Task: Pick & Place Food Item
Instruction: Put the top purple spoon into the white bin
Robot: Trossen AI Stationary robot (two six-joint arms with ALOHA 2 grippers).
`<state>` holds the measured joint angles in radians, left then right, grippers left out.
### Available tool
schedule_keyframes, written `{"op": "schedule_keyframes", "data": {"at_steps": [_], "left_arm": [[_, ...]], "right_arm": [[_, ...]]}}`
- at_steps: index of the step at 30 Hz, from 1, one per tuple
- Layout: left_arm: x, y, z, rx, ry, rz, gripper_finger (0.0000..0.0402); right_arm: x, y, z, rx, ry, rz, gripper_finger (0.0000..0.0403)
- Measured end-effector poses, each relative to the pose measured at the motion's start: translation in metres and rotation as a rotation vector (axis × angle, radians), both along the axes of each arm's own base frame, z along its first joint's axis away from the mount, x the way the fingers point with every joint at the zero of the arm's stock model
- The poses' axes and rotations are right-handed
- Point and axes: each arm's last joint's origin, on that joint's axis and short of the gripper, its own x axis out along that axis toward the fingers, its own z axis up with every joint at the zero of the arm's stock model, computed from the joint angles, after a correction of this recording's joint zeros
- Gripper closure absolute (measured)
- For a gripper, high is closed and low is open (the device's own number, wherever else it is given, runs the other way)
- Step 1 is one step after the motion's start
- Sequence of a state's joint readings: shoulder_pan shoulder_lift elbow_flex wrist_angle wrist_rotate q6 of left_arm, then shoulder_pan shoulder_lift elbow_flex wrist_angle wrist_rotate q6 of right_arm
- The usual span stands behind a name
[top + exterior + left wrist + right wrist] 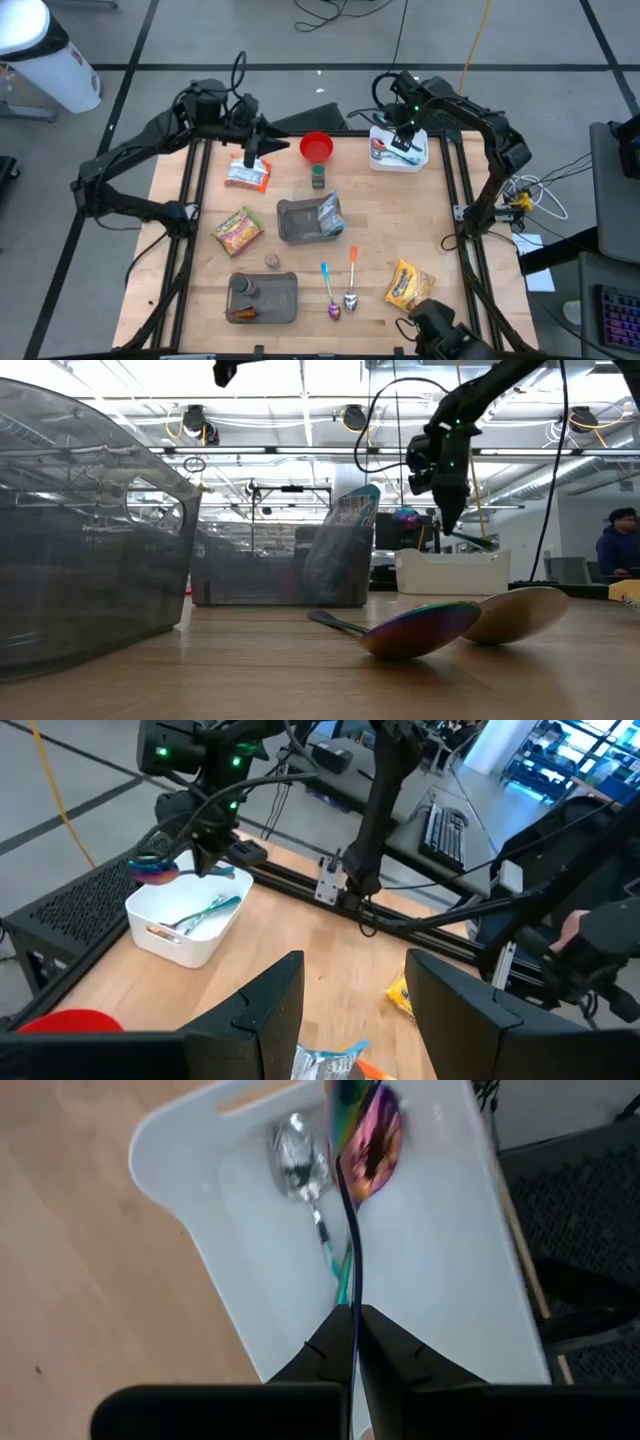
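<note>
A: Right gripper (352, 1342) clamping shut on the thin handle of an iridescent spoon (362, 1140), bowl end pointing away from the fingertips. Hanging right over the white bin (455, 1230).

B: Under the tool?

A: Directly below the spoon bowl, a silver spoon with teal handle (300, 1160) lying inside the bin already. Spoon in the grip not yet touching the bin floor, judging by the low view.

B: Left gripper (350, 1010)?

A: Hovering with jaws standing apart, holding nothing. Just beneath it a red-and-white snack packet (247, 176), a red bowl (316, 147) beside it.

B: Farther out from the tools?

A: Grey tray with a blue-grey pouch (329, 213) standing in it, mid-table. Past that a yellow-green packet (237, 229), a second grey tray (263, 297), two more spoons (341, 292) and a yellow snack bag (410, 285), all well apart from both grippers.

B: Progress?

A: Looking like mid-place for the cutlery, release still pending. Food packets mostly lying loose on the table (400, 220), so most of the sorting seeming undone. Unable to tell which food item is the target.
</note>
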<state>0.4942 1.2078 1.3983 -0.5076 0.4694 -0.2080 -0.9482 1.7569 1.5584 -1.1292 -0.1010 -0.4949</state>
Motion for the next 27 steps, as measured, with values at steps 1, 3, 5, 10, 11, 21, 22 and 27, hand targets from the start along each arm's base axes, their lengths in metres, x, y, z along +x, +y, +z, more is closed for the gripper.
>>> {"op": "schedule_keyframes", "data": {"at_steps": [1, 3, 5, 10, 11, 21, 22, 27], "left_arm": [[0.001, 0.001, -0.001, -0.003, 0.004, 0.000, 0.0220], [0.004, 0.002, -0.003, -0.007, 0.013, 0.000, 0.0220], [0.006, 0.003, -0.005, -0.010, 0.019, 0.000, 0.0220], [0.010, 0.005, -0.007, -0.005, 0.025, -0.003, 0.0220], [0.010, 0.005, -0.007, 0.001, 0.023, -0.005, 0.0220], [0.010, 0.006, -0.008, -0.013, 0.026, -0.003, 0.0220], [0.010, 0.006, -0.008, -0.016, 0.026, -0.002, 0.0220], [0.010, 0.005, -0.008, -0.024, 0.025, -0.002, 0.0220]], "right_arm": [[-0.001, 0.001, -0.002, 0.009, 0.008, 0.007, 0.0403], [-0.002, 0.003, -0.007, 0.026, 0.021, 0.014, 0.0403], [-0.003, 0.005, -0.013, 0.042, 0.031, 0.015, 0.0403], [-0.006, 0.009, -0.030, 0.076, 0.056, 0.015, 0.0403], [-0.007, 0.010, -0.033, 0.077, 0.056, 0.010, 0.0403], [-0.004, 0.011, -0.049, 0.050, 0.034, 0.008, 0.0403], [-0.003, 0.012, -0.050, 0.046, 0.033, 0.019, 0.0403], [0.002, 0.014, -0.058, 0.060, 0.047, 0.049, 0.0403]]}}
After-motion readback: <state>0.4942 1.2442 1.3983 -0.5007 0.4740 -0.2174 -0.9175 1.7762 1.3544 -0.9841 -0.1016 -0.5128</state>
